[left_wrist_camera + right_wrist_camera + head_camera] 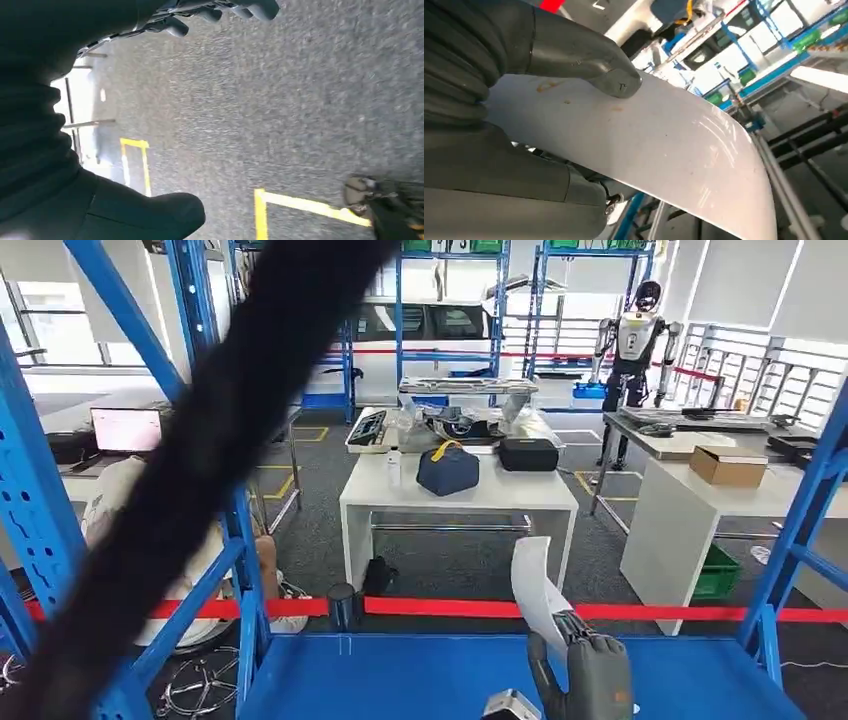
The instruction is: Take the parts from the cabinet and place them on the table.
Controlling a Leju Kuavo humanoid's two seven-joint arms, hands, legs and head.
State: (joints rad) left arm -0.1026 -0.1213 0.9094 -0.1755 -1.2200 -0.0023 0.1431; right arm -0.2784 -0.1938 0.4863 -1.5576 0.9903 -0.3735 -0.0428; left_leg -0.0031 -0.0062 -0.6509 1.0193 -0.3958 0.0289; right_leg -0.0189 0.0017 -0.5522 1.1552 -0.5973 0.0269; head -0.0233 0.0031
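rising above the blue cabinet shelf (420, 680), a curved white panel (535, 585) is being gripped by the right hand (590, 665), thumb (594, 65) pressed on it. the left hand (100, 200) is being hung over grey floor (280, 110), fingers (225, 10) apart, empty.

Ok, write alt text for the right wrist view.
The robot's right hand grips a curved white panel, its thumb pressed on the glossy, slightly stained surface. Blue shelving shows blurred behind.
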